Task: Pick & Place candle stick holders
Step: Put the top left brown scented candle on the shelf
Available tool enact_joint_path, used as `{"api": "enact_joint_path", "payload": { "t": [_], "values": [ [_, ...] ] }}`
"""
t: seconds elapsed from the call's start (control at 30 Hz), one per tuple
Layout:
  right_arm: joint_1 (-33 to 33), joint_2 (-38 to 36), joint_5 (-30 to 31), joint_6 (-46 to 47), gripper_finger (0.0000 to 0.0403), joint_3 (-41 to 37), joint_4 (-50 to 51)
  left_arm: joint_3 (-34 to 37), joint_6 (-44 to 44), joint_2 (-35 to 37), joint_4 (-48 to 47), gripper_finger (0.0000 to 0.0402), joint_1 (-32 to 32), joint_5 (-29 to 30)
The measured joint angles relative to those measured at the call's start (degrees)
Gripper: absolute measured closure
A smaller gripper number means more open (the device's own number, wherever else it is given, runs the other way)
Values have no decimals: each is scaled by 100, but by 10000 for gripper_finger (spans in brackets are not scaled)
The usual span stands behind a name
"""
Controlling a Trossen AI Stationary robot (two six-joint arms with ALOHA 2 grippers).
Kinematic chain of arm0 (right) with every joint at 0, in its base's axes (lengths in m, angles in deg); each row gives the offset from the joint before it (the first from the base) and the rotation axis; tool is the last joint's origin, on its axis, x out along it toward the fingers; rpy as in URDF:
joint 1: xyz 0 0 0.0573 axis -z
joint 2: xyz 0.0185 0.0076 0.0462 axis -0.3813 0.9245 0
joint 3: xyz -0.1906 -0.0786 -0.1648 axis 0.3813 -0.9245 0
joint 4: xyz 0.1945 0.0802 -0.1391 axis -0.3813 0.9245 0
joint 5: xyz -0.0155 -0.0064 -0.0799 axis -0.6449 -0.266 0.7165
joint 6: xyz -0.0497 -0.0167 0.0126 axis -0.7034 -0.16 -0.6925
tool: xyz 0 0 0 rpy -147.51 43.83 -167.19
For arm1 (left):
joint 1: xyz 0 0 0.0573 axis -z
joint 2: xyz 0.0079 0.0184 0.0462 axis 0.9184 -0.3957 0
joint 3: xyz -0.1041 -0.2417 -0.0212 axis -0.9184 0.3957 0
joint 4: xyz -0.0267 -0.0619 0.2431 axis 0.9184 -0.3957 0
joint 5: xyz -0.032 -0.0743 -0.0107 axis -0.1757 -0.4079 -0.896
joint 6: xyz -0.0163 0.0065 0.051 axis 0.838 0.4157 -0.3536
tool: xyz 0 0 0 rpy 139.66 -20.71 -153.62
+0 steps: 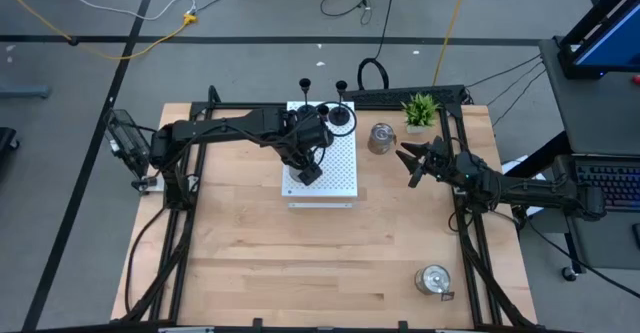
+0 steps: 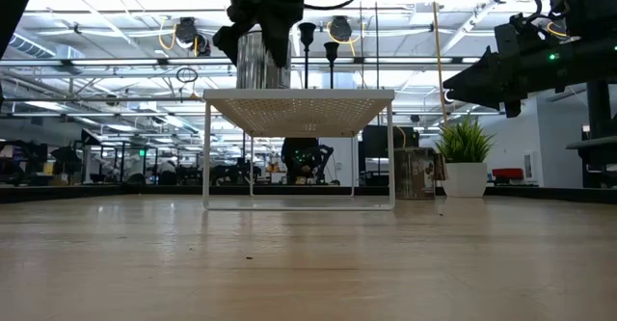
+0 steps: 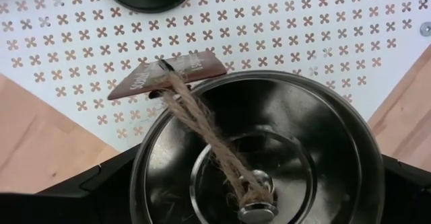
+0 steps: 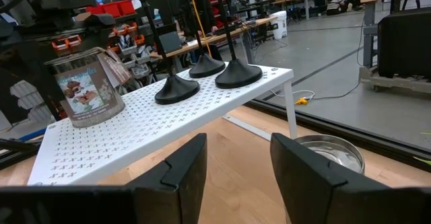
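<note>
My left gripper (image 1: 303, 159) is over the left part of the white perforated board (image 1: 340, 178), open around a silver-glass holder (image 3: 269, 150) with a twine-tied brown tag (image 3: 168, 76). Three black holders (image 4: 176, 88) (image 4: 205, 66) (image 4: 237, 72) stand by their round bases on the board's far part. A second silver holder (image 1: 381, 138) stands on the table just right of the board. A third (image 1: 433, 279) stands near the front right corner. My right gripper (image 1: 413, 163) is partly closed and empty in the air right of the board. My left gripper is open around the silver holder, with opposite sides of its round wall (image 3: 138, 177) between its two fingers (image 3: 101, 180). The fingers come from above, pointing down. The holder stands upright, its base (image 2: 253, 87) at the board's top. Its tag hangs at the holder's rim.
A small green potted plant (image 1: 420, 110) stands at the far right, behind the second silver holder. The board stands raised on thin legs (image 2: 206, 157), with free room under it. Bare wood (image 1: 300, 263) lies toward the near edge.
</note>
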Motion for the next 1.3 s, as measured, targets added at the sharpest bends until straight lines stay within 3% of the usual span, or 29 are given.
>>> {"api": "enact_joint_path", "payload": {
  "t": [0.83,1.3],
  "values": [
    [-1,-1,0,0,248,0,0,0,-553,22,-9,2,-11,-34],
    [0,0,0,0,248,0,0,0,-422,30,15,2,-11,163]
  ]
}}
